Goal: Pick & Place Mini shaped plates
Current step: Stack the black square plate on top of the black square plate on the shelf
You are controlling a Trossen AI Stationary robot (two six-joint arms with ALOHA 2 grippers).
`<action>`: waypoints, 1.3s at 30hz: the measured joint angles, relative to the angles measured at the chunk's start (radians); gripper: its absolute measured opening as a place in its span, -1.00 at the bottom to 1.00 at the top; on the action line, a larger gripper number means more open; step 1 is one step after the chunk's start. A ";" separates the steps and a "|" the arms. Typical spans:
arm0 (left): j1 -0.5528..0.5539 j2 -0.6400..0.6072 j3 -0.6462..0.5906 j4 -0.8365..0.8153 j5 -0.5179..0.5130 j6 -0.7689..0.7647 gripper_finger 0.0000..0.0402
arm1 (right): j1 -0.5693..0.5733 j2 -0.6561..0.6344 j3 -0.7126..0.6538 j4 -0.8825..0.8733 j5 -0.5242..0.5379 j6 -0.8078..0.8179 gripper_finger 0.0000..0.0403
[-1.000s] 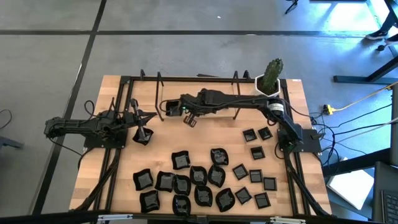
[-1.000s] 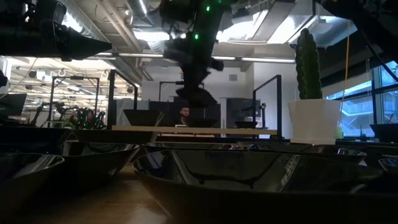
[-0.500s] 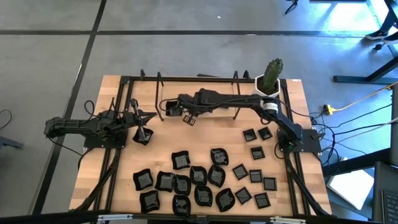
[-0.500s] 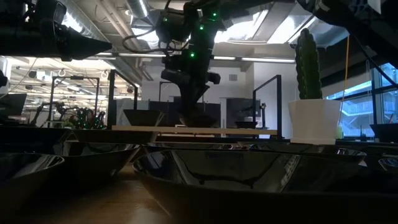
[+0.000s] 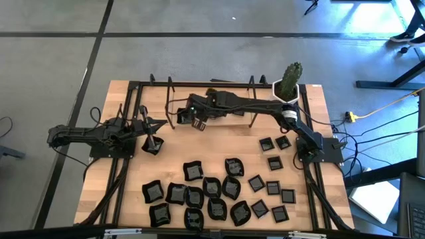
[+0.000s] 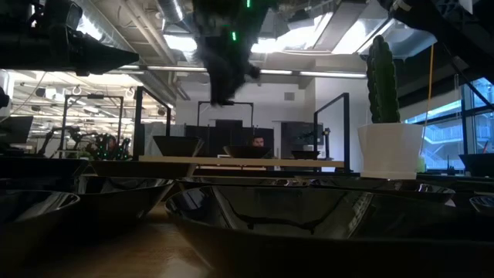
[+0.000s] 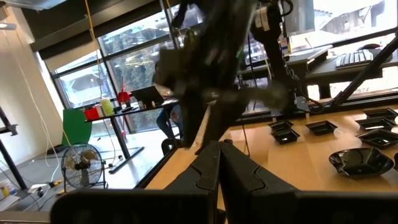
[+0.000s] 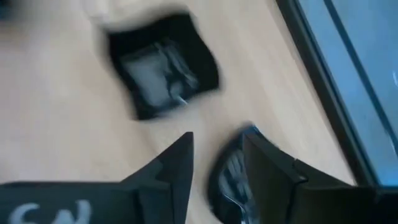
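High view: about twenty glossy black mini shaped plates (image 5: 212, 189) crowd the table's (image 5: 226, 143) near half; the right gripper (image 5: 197, 123) hangs over the far middle. Left wrist view: the left gripper (image 7: 219, 163), jaws pressed together. Right wrist view: jaws spread over two wavy-edged plates (image 8: 163, 65).

- High view: straight down on the whole wooden table (image 5: 133, 192) and both arms.
- Low view: at tabletop height, level across black plates (image 6: 309, 212) towards the office; shares the cactus pot (image 6: 390, 150).
- Wrist views: close, past each arm's own fingers.
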 joint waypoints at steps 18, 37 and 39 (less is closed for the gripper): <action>0.000 0.000 0.000 0.000 0.000 0.015 -0.97 | 0.350 -0.507 -0.629 0.646 -0.205 -0.508 -0.97; 0.000 0.000 0.000 0.000 -0.003 0.025 -0.98 | 0.356 -0.904 -1.739 1.646 -0.276 -0.505 -0.95; 0.000 0.000 0.000 0.004 -0.003 0.029 -0.98 | 0.357 -0.920 -1.742 1.628 -0.265 -0.505 -0.95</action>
